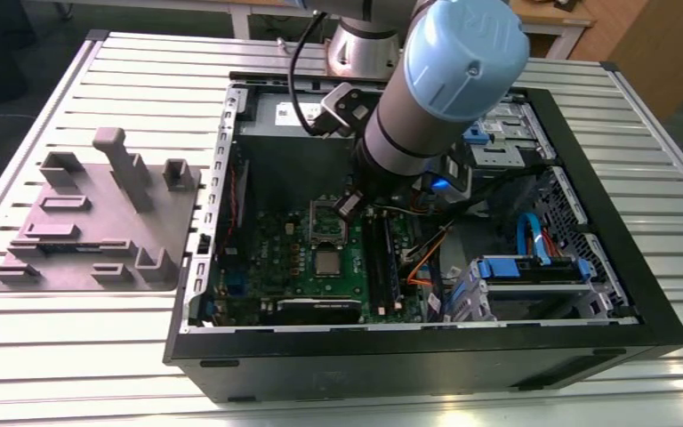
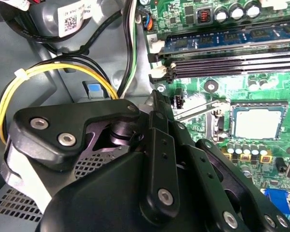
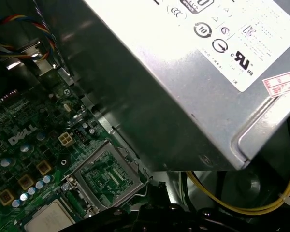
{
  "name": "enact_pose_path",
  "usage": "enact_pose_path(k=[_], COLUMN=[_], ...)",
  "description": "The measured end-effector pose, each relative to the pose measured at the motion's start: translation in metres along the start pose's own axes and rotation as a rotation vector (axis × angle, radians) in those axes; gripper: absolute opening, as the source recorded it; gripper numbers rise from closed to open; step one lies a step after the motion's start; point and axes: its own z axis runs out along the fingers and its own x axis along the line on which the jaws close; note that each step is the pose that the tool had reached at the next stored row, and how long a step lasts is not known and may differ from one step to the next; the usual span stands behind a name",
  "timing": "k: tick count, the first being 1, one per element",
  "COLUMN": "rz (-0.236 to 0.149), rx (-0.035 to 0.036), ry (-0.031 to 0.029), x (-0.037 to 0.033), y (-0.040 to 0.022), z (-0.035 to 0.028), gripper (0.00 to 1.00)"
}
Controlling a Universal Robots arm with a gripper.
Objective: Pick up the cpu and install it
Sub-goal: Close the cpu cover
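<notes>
Exterior view, slatted table (image 1: 81, 356), cpu (image 1: 327, 261) on motherboard (image 1: 277, 245)

arm (image 1: 413, 133): silver-grey cylindrical links, smooth metal
joint cap (image 1: 466, 49): pale blue, round, domed, small dimple on the side
cable (image 1: 299, 76): black, thin, looped beside the wrist
wrist mount (image 1: 344, 105): black and grey blocky bracket
claw (image 2: 159, 145): matte black flat linkage plates, rounded corners
screws (image 2: 39, 123): silver, socket heads, set into the plates
</notes>
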Motion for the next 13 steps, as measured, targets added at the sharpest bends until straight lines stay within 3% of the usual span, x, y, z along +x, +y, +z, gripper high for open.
enact_pose_path(k=[4,13], rz=[0.002,0.005], rx=[0.0109,0.0269], ry=[0.0122,0.0296], x=[-0.0003,-0.0019], y=[0.0014,0.0053], z=[-0.0032,-0.013], gripper=[0.11,0.11])
